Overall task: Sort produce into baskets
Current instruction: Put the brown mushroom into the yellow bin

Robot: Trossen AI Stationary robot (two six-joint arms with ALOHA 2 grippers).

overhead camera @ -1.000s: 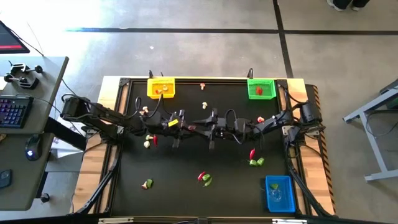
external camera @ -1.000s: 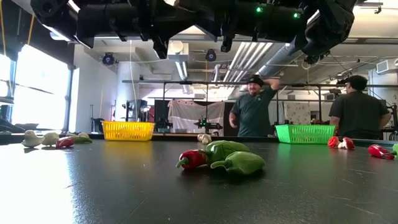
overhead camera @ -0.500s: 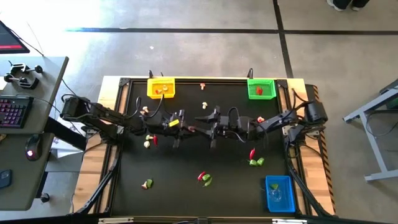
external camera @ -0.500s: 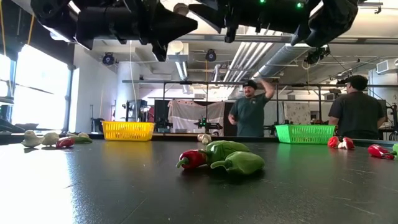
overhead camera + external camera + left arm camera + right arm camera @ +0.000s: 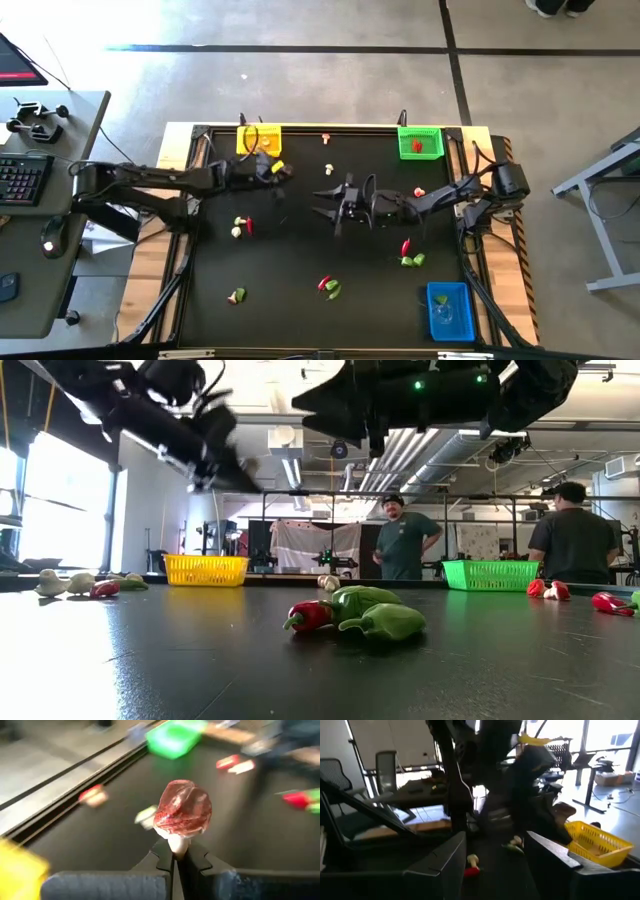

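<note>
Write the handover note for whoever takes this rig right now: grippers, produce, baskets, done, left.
Left gripper: shut on a red-capped mushroom, beside the yellow basket.
Right gripper: open, empty, over the table's middle.
Done: pieces already lie in the yellow basket, the green basket and the blue basket.
Left: drop the mushroom; pick up loose pieces near the left edge, front centre, front left, right side, and the back edge.

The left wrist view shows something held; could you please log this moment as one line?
left pincer: shut on red-capped mushroom, near yellow basket | right pincer: open, mid-table, empty | produce left on table
</note>
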